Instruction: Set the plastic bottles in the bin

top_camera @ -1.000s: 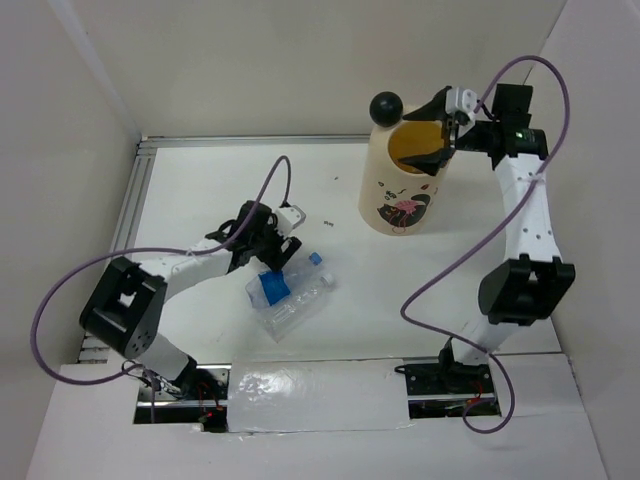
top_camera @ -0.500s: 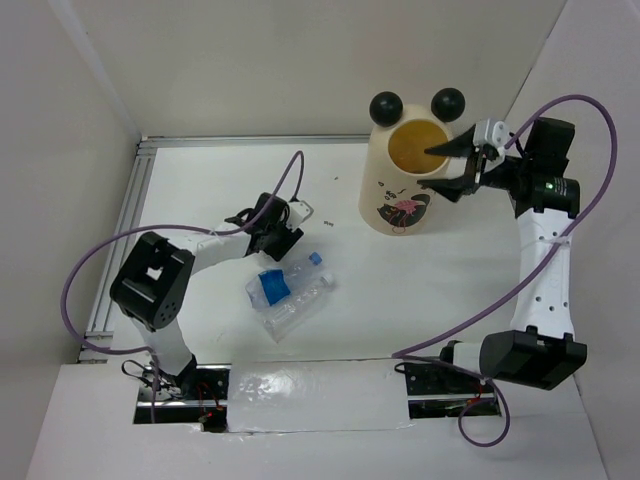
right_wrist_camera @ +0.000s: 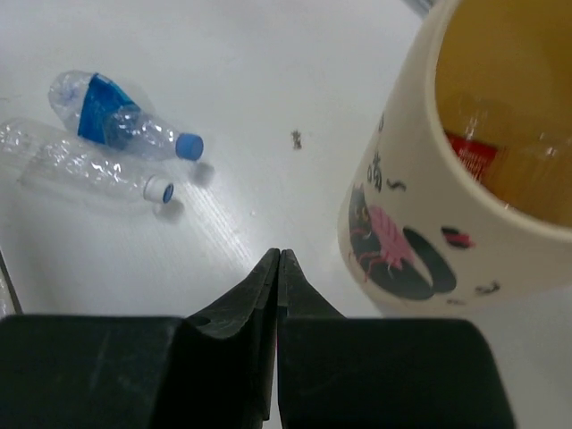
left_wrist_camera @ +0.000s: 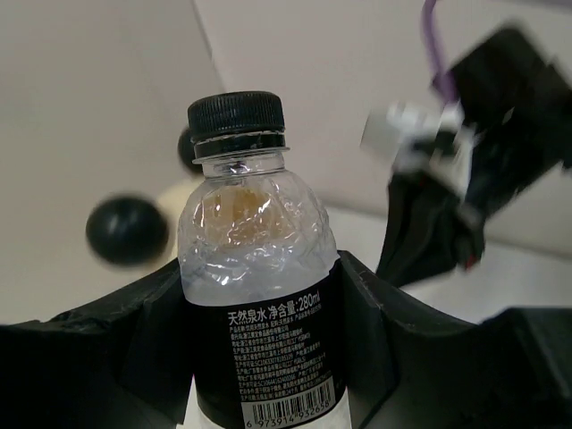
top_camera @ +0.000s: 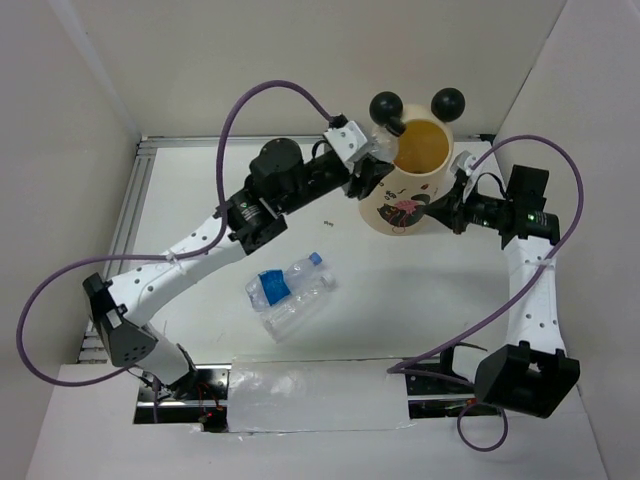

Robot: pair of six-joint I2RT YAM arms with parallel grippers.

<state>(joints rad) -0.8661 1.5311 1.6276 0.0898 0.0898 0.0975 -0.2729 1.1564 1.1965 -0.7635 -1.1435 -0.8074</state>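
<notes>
Swung up to the bin [top_camera: 405, 205], black-capped bottle [left_wrist_camera: 255, 241] clamped in the left claw [top_camera: 368, 178]; backed off the right claw [right_wrist_camera: 278, 264], pinched shut, empty. Likely light, crushable, slick: grip mid-label.

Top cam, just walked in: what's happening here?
The left claw grips a small clear plastic bottle with a black cap and black label, raised beside the rim of the tall cream cylindrical bin with black ball ears; it is not dropped yet. The right claw is shut and empty on the bin's other side. A red-labelled bottle lies inside. On the white table lie a blue-labelled, blue-capped bottle and a clear white-capped bottle.
</notes>
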